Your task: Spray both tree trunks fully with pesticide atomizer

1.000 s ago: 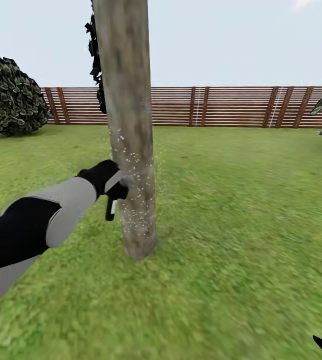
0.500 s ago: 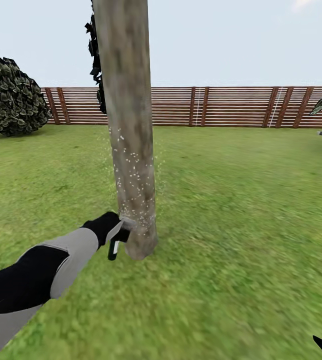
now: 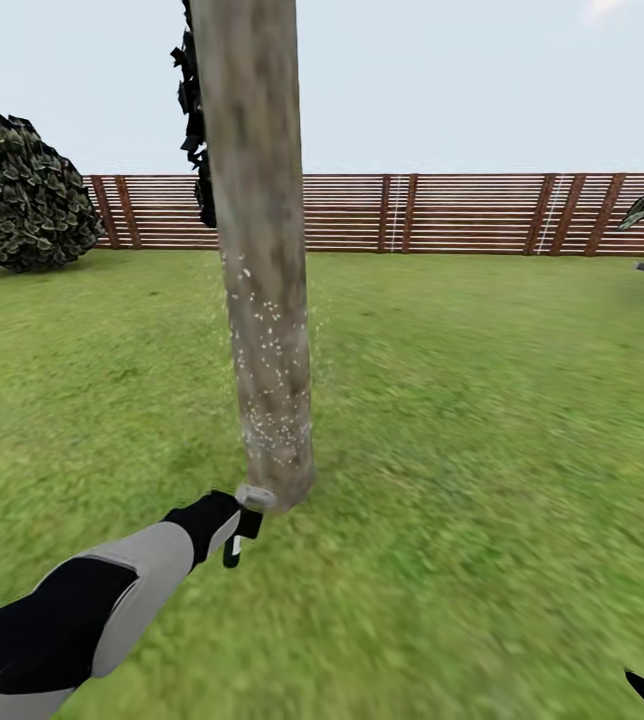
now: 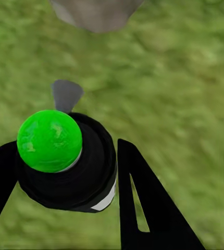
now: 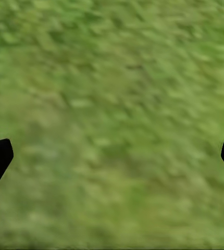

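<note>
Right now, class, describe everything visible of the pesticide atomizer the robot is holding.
The pesticide atomizer is a dark, rounded bottle with a white label patch, a glossy bright green cap and a grey nozzle. It sits clamped between the black fingers of the left gripper. In the head view it is held low over the grass, its grey nozzle at the base of the speckled tree trunk.

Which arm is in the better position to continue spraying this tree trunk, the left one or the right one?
Left. The left gripper grips the atomizer with its nozzle beside the base of the tree trunk. The right gripper is open and empty over grass.
</note>
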Controlling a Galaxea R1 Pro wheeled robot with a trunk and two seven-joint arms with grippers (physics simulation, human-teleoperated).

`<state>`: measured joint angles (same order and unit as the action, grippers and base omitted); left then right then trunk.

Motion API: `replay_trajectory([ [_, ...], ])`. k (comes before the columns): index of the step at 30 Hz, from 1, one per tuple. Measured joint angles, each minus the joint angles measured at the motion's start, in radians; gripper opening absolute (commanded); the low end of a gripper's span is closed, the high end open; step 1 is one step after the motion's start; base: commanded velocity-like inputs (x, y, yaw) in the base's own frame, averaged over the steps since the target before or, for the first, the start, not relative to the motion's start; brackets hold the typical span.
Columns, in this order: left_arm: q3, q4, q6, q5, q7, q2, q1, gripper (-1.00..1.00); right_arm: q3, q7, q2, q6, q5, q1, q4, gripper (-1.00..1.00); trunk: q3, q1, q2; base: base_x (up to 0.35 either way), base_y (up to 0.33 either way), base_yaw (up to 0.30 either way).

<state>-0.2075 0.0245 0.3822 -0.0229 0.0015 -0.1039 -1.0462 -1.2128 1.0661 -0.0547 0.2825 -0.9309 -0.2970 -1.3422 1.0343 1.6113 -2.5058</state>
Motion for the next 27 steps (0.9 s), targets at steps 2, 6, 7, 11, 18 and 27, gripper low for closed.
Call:
replay_trajectory([
  [2,0.001,0.001,-0.003,0.000,0.000,0.001,0.005,-1.00,0.001,0.000,0.004,0.000,0.000,0.000,0.000,1.00,0.000,0.000,0.000,-0.339,0.000,0.000],
  [6,0.001,0.000,-0.026,0.000,0.000,0.000,0.006,-1.00,0.001,0.000,0.006,0.001,0.001,0.000,0.000,1.00,0.000,0.000,0.000,-0.341,0.000,0.000],
  [7,0.001,0.000,-0.029,0.000,0.000,0.000,0.006,-1.00,0.001,0.001,0.006,0.001,0.002,0.000,0.000,1.00,0.000,0.000,0.000,-0.341,0.000,0.000],
  [11,0.001,0.000,-0.031,0.000,0.000,-0.002,0.006,-1.00,0.000,0.003,0.002,0.001,0.003,0.000,-0.001,1.00,0.000,0.000,0.000,-0.341,0.000,0.000],
  [18,0.000,0.000,-0.031,0.000,0.000,-0.002,0.006,-1.00,0.001,0.002,0.006,0.000,0.001,0.000,-0.002,1.00,0.000,0.000,0.000,-0.246,0.000,0.000],
  [27,0.001,0.005,-0.027,0.001,0.003,-0.005,0.006,-1.00,0.002,0.006,0.007,0.001,0.001,0.000,-0.003,1.00,0.002,0.000,0.000,-0.007,0.000,0.139],
])
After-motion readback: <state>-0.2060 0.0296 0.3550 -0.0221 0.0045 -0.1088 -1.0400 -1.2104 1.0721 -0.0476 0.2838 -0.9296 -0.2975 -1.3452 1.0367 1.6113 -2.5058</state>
